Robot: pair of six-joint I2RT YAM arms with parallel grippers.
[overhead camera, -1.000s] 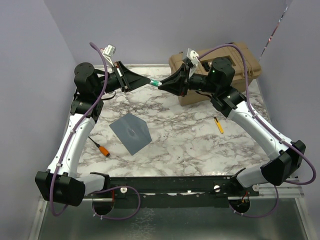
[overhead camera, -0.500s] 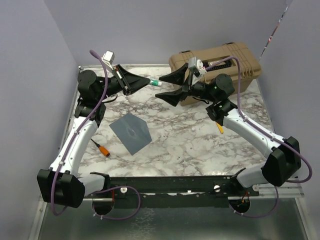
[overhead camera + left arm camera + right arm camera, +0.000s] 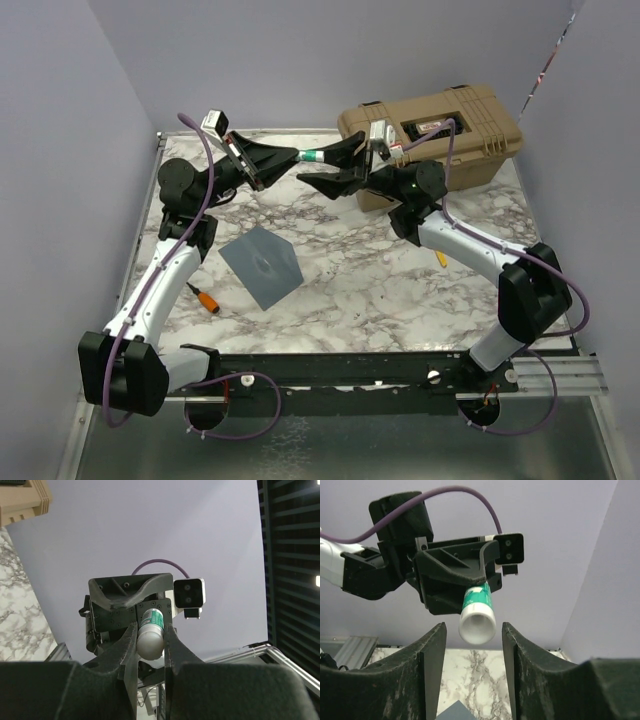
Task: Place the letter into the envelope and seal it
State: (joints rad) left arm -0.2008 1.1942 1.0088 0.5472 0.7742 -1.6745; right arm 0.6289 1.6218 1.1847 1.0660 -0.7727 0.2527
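The slate blue-grey envelope (image 3: 262, 265) lies flat on the marble table, left of centre; its corner shows in the right wrist view (image 3: 455, 714). The letter is not in view. My left gripper (image 3: 297, 158) is raised above the back of the table and shut on a green-and-white tube (image 3: 312, 157), which is pinched between its fingers in the left wrist view (image 3: 150, 636). My right gripper (image 3: 331, 166) faces it, open, its fingers either side of the tube's white end (image 3: 477, 622) without touching it.
A tan hard case (image 3: 470, 115) stands at the back right, just behind the right gripper. An orange-handled tool (image 3: 205, 298) lies left of the envelope. A yellow pen (image 3: 438, 251) lies on the right side, beside the right arm.
My right gripper, shut at the tube's end a second ago, has opened and its arm has swung left. My left gripper has lifted slightly, still holding the tube.
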